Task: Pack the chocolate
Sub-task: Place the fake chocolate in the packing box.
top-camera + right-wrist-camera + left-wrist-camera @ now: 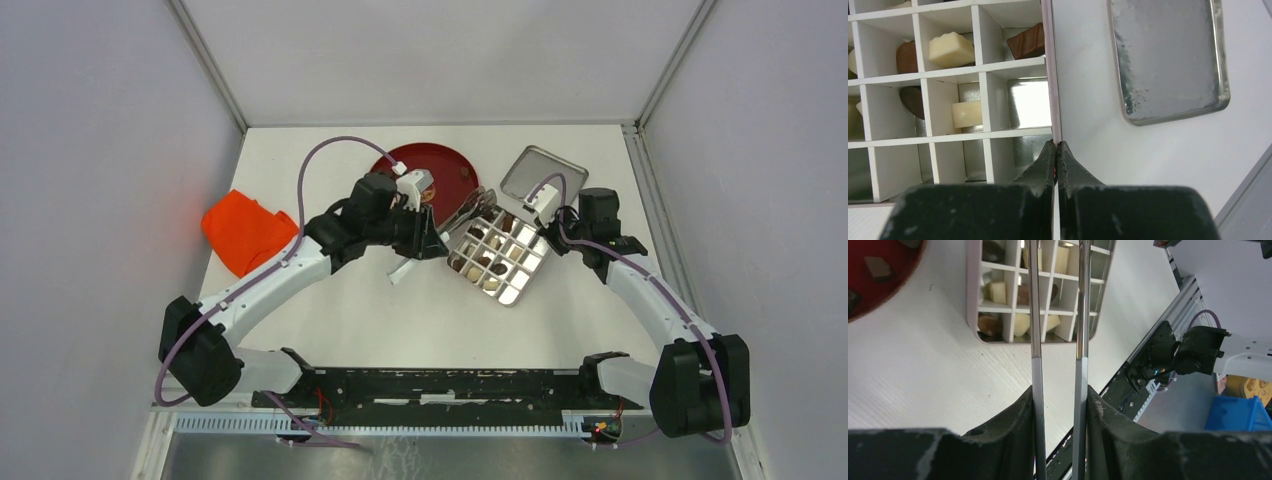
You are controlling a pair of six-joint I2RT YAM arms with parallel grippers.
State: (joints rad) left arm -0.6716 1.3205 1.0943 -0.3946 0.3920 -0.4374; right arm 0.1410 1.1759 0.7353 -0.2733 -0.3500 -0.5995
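The chocolate pieces, dark brown, lighter brown and cream, lie in several cells of a white-gridded metal box (498, 257). A few more lie on the red plate (455, 165). My left gripper (425, 235) is shut on metal tweezers (470, 210), whose arms (1034, 315) reach out over the box (973, 290); their tips are cut off in the left wrist view. My right gripper (547, 222) is shut on the box's side wall (1046, 75), its jaws (1058, 145) pinching the rim. A cream piece (950, 49) and a brown piece (1027, 40) sit in nearby cells.
The box's metal lid (543, 172) lies upside down at the back right, also in the right wrist view (1168, 60). An orange cloth (245, 232) lies at the left. The red plate (898, 262) holds a brown piece (878, 267). White walls enclose the table.
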